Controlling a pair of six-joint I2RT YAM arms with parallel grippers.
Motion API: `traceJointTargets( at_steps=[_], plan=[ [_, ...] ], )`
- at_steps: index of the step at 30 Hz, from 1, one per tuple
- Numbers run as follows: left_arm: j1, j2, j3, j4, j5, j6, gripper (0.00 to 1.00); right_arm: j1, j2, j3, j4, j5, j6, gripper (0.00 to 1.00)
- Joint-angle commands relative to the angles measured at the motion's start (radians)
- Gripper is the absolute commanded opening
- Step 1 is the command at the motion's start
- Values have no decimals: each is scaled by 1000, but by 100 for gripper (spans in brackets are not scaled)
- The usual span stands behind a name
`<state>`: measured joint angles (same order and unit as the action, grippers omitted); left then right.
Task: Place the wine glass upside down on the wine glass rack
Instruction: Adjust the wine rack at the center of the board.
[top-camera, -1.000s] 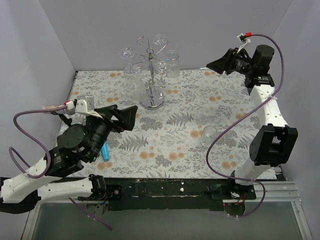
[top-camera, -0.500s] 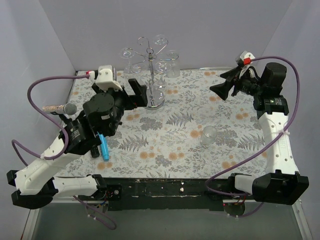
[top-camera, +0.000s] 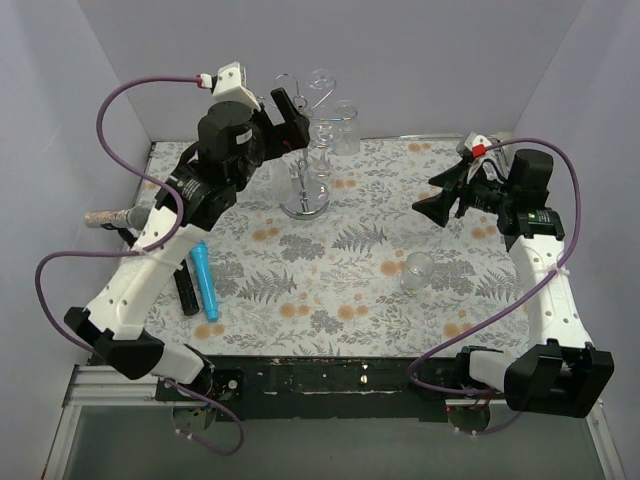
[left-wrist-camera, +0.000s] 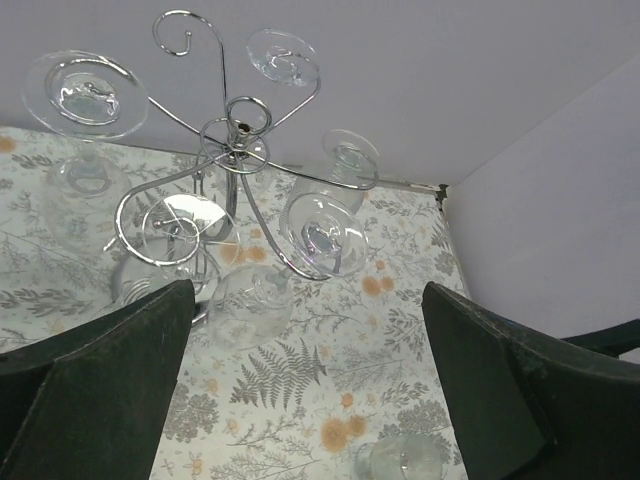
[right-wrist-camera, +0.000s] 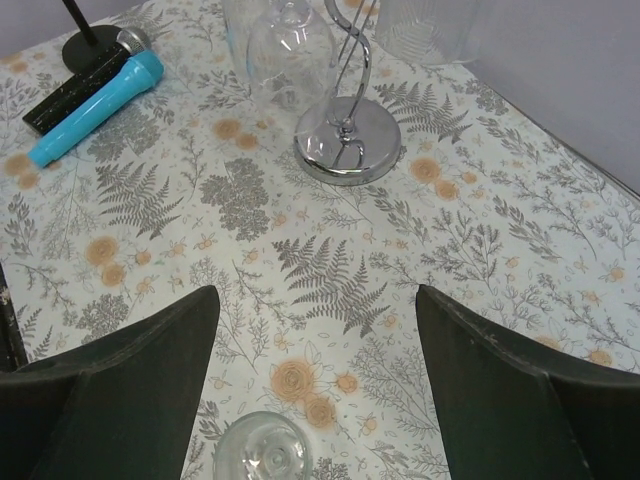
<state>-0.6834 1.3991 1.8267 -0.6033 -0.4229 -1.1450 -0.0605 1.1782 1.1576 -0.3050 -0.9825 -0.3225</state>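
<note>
In the top external view, a blue cylinder is seen lying near the left edge of the tabletop. The left end effector has been moved from high over the left-middle of the table to the top of the wine glass rack, which stands by the middle of the far edge with several glasses already hung bowl-down. Its jaws are spread wide and nothing is held. The wine glass is found where it was, alone toward the front-right corner and well apart from the rack. The right end effector has been brought down and inward from the far-right corner, with its jaws widened and empty, and it hovers beyond the glass. The pick is judged not yet begun, with the right arm being set up for it.
</note>
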Motion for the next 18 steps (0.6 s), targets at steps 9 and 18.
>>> traceJointTargets(
  at_steps=[9, 18],
  plan=[
    [91, 202, 203, 62, 69, -162, 98, -5, -65, -84, 89, -50, -9, 87],
    [142, 255, 230, 106, 280, 31, 98, -12, -65, -95, 113, -96, 26, 86]
  ],
)
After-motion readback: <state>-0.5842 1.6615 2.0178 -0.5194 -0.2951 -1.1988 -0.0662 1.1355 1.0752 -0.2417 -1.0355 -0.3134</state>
